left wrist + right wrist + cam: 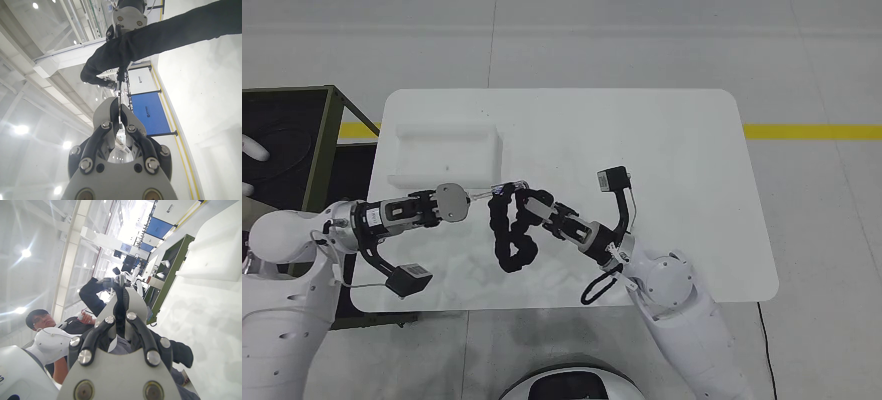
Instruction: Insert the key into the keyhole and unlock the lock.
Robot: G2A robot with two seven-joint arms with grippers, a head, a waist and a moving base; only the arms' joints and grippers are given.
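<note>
The left gripper [119, 108] has its fingers pressed together on the flat of the key [119, 98]. The blade runs straight out from the pads toward the lock head [109, 84]. Gripping the bow this way leaves the blade free, and it should let the wrist turn the key once it is seated.

The right gripper [122, 294] pinches the lock [510, 235], a cable in a black fabric sleeve, just behind the lock head. That grip holds the head up off the table [672, 150] and faces it toward the key. The rest of the cable droops away from the head in a loop onto the table.

The key's tip lies right at the lock head, touching it or nearly so. I cannot tell whether the tip has entered the head. My reading is that this is the alignment or first-insertion step, with the turn not yet made. The sleeve is soft, so the head may twist in the right fingers when the key pushes against it.

A white tray [447, 150] sits on the table beyond the lock head, well apart from it.
</note>
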